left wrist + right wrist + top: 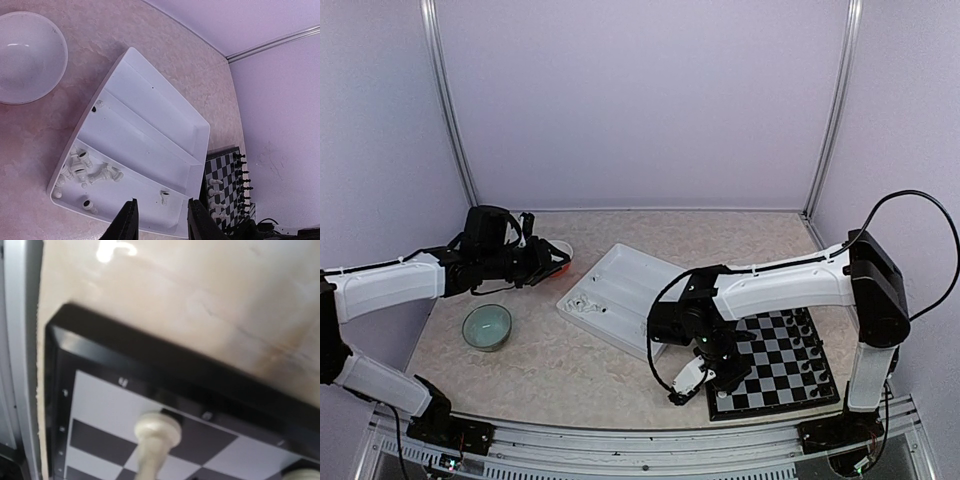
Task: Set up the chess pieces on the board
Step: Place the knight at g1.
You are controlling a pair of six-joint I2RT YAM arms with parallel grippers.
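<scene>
While the right claw (705, 378) hangs over a white piece (156, 432) on a corner square of the board (105, 400) just beneath it, and you cannot tell whether its jaws grip or stand clear, treat this as a placement finishing; next lift straight up without tipping it, then reach for the tray (620, 275) off to its left.

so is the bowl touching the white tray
Apart. The top view shows the bowl left of the white tray, with a strip of table between them; the left wrist view shows the same gap.
</scene>
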